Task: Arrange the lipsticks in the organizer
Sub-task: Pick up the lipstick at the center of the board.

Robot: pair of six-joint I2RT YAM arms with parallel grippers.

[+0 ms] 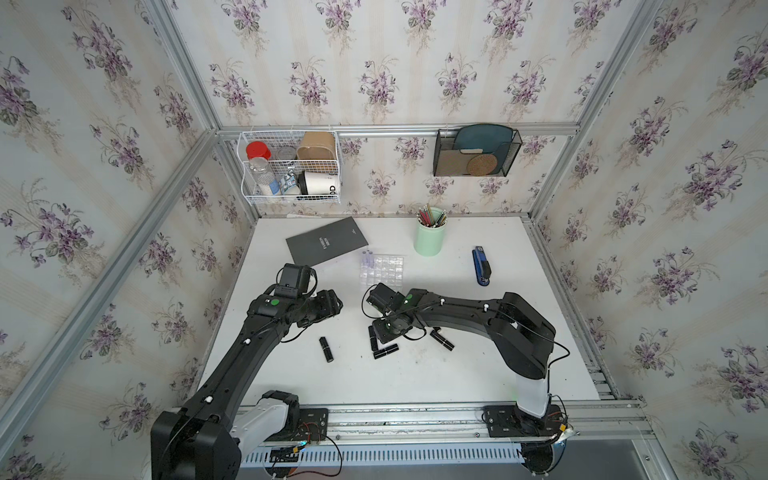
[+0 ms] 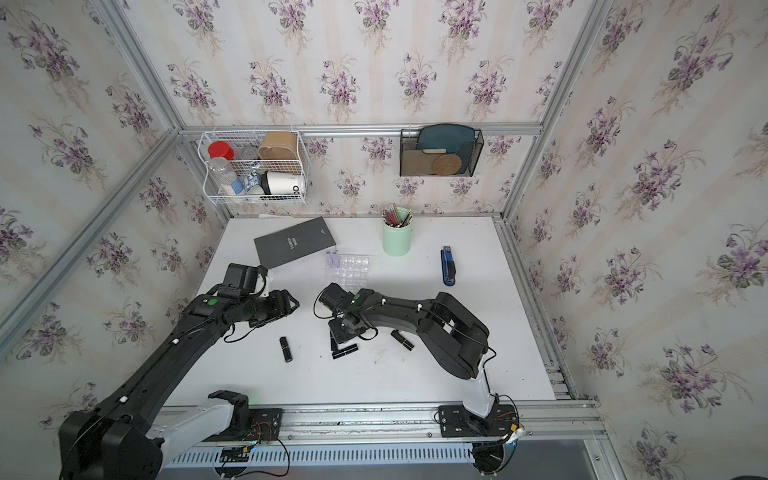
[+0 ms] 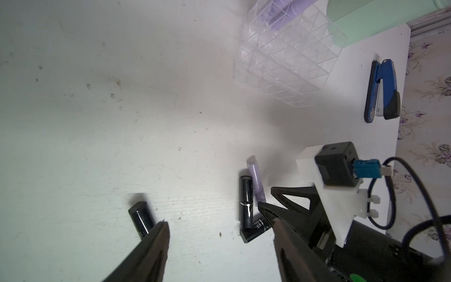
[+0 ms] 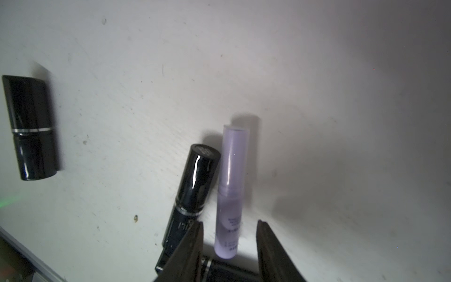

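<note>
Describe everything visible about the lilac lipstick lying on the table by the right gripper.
The lilac lipstick is a slim, round tube of smooth plastic, with an opaque pale cap half and a slightly translucent half bearing small dark print. It lies flat on the white table, close alongside a glossy black lipstick; whether they touch cannot be told. Its printed end lies between the right gripper's fingers, which stand apart with a gap on each side, not gripping it.

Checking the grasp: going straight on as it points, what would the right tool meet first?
Probably the lilac lipstick, lying between the jaws of the right tool; a black lipstick lies beside it.
</note>
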